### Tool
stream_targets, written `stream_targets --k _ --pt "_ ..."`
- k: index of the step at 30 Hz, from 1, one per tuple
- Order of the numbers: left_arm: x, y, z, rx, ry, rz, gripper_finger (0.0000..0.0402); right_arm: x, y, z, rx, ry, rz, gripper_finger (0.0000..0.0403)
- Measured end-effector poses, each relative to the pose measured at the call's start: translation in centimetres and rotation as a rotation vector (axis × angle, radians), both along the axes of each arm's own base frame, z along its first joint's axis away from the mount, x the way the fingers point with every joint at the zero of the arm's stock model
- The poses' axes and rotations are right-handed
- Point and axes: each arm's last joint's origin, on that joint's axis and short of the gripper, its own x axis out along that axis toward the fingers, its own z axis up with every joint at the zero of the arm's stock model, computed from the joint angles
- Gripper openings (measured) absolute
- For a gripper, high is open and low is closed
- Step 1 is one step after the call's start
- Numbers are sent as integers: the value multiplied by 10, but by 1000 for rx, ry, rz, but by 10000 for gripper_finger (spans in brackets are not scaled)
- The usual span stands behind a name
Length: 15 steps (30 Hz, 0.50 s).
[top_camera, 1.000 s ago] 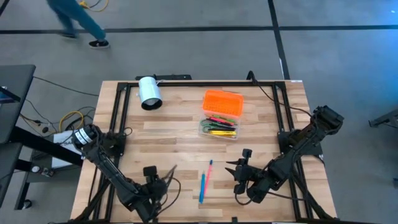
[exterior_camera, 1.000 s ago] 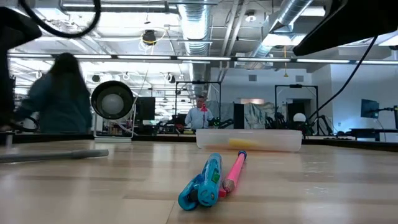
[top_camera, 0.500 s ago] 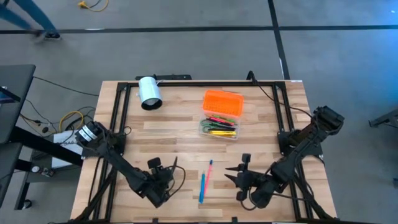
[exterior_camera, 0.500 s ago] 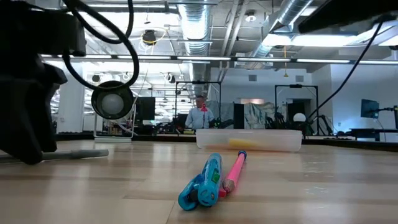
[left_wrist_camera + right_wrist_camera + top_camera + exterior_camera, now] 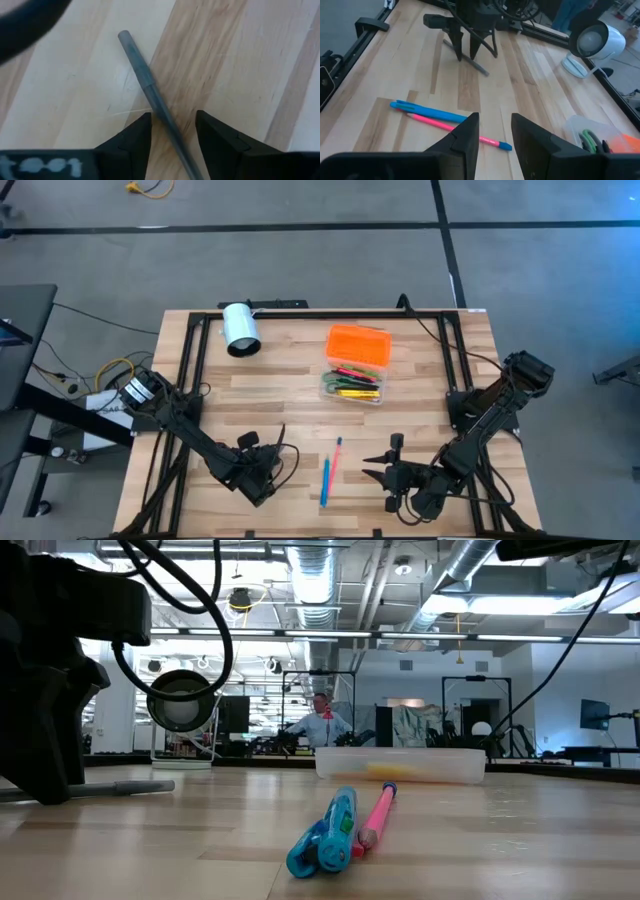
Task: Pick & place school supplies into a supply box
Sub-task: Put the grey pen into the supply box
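Left hand astride a grey pen, right hand idle

High view: left hand [image 5: 272, 465] low near the desk's [image 5: 280, 395] front-left; supply box [image 5: 355, 370] far centre.
Left wrist view: fingers [image 5: 134, 140] released, straddling the grey pen [image 5: 152, 97].
Right wrist view: right hand [image 5: 492, 130] released above blue pen [image 5: 427, 111] and pink pencil [image 5: 457, 130].

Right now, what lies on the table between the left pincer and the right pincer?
The high view shows two supplies between the left pincer and the right pincer: a blue pen and a pink pencil, side by side. Otherwise bare wood.
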Motion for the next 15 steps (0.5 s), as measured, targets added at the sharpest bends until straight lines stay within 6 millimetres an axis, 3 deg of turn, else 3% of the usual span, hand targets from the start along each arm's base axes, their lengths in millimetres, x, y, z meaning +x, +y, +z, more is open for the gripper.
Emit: stream_targets --k 10,15 --pt "4 2 0 -84 55 -15 113 0 0 0 1 0 0 107" --pt "4 0 0 -82 71 -109 73 0 0 0 8 -1 -3 107"
